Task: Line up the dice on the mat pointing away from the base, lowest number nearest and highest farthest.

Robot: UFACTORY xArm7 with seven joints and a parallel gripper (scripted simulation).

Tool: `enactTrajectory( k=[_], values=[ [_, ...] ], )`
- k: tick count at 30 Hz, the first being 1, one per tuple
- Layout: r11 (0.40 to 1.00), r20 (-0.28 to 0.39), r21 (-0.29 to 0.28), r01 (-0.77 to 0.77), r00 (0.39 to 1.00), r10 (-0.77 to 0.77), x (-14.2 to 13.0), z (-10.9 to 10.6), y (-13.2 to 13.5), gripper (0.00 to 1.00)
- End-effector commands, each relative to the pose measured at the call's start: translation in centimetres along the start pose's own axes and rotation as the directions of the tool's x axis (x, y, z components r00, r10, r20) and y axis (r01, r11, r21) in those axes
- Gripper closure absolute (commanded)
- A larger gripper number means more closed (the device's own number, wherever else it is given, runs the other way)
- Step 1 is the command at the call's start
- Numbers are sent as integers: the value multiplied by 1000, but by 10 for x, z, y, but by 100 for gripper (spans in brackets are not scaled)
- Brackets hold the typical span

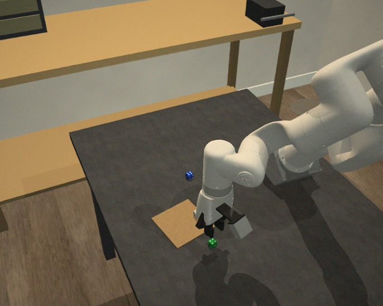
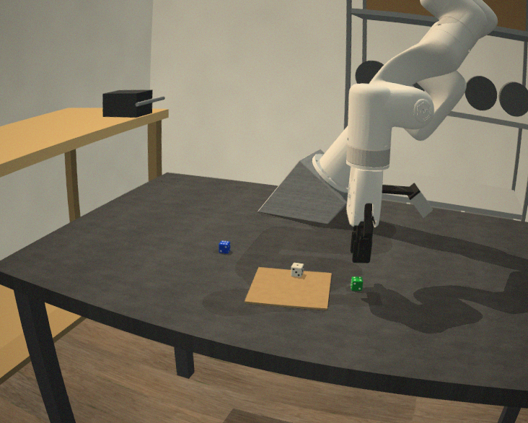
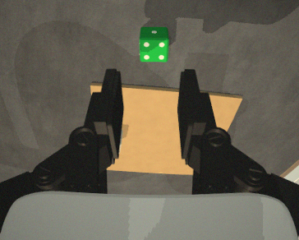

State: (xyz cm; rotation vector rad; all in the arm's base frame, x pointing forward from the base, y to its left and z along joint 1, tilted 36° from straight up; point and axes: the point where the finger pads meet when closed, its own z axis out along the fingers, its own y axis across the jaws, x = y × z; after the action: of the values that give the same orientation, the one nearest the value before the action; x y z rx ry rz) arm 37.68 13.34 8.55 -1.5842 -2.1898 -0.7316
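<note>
A plain tan square mat point(image 1: 175, 224) point(image 2: 288, 289) point(image 3: 152, 144) is laid flat on the dark grey rectangular worktop point(image 1: 129, 160) point(image 2: 145, 220) point(image 3: 53, 53), nearer to the long edge opposite the pale arm's base point(image 1: 279, 181) point(image 2: 281, 205) than to the edge where that base is mounted. On the mat, close to its base-side edge, a small white cubic die with dark pips point(image 1: 194, 213) point(image 2: 297, 270) is seated flat, with one pip shown on top. A blue cubic die with white pips point(image 1: 189, 175) point(image 2: 224, 247) is placed off the mat, flat on the worktop, with six pips on top; in the exterior view it is seen to the left. A green cubic die with white pips point(image 1: 212, 243) point(image 2: 356, 283) point(image 3: 154, 45) is set off the mat on the opposite side, near it but apart, with four pips on top. The black two-fingered end effector point(image 1: 212, 229) point(image 2: 361, 256) point(image 3: 150, 89) is held above the worktop, pointed downward near the green die. Its fingers are parted partway, with nothing gripped between them. The required line of three is not formed.
</note>
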Motion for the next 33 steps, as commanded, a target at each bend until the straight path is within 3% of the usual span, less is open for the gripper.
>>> enactTrajectory(
  k=[1,33],
  values=[
    [1000,1,-4,0,1000,0,-1,6,1,64],
    [1000,2,-4,0,1000,0,0,35,2,64]
  ],
)
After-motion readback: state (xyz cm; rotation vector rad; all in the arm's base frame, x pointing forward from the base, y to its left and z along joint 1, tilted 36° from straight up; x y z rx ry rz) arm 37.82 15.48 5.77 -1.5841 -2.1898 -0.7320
